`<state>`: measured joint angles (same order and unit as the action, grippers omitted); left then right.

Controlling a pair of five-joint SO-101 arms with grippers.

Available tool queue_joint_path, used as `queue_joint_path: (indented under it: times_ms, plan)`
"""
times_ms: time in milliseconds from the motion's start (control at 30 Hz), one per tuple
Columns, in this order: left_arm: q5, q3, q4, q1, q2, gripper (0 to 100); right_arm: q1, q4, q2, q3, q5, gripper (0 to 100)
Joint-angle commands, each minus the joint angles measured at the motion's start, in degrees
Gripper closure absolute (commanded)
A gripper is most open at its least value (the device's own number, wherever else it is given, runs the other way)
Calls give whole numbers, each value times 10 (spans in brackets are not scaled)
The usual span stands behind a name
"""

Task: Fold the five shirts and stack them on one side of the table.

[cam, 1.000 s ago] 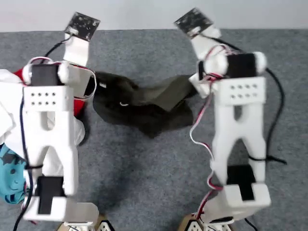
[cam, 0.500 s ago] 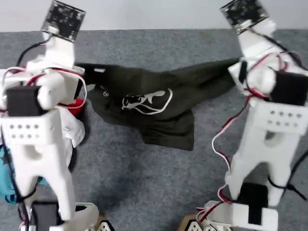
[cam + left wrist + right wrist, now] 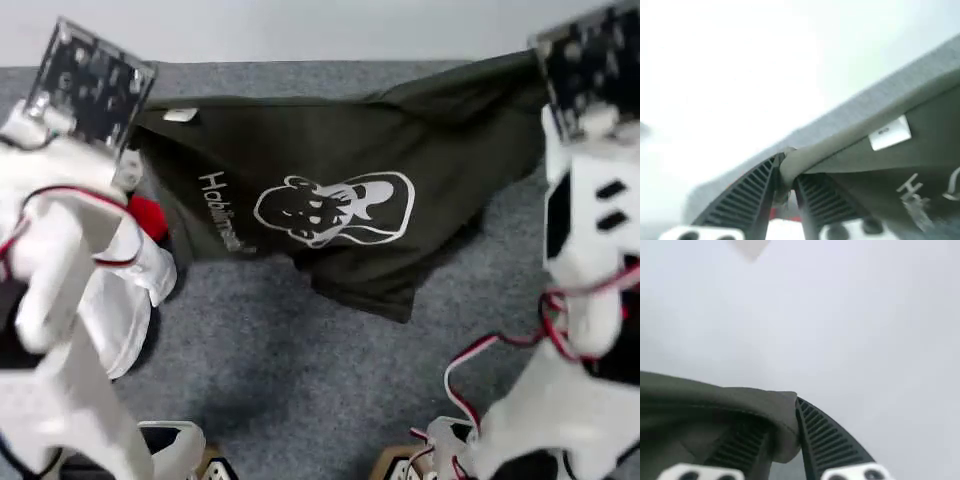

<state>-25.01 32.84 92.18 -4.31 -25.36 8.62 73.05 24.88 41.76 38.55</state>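
Dark olive T-shirt (image 3: 330, 215), white print, hanging above grey tabletop (image 3: 280, 370).
Left fingers (image 3: 747, 194) and right fingers (image 3: 827, 440) each clamp its edge.

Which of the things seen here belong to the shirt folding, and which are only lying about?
Job: dark green shirt, clamped by left gripper and right gripper; white shirt and red shirt heaped beside it.
Only there: grey table cover; pale wall.
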Motion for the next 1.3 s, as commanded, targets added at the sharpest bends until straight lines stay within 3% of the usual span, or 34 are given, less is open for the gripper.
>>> queue_joint_path:
  times_ms: [0, 200, 533, 933, 1267]
  plan:
    - [-43, 50, -10, -5, -21, 995, 15, -37, 36, 24, 17, 988]
    - [-102, 107, 15, -5, -23, 995, 77, -91, 70, 24, 17, 988]
    - [-106, 269, 58, -5, -23, 995, 164, -72, 150, 23, 51, 988]
    - [-106, 350, 84, -5, -25, 995, 166, -18, 207, 23, 82, 988]
    - [-106, 315, 84, -6, -30, 995, 166, -22, 233, 23, 120, 988]
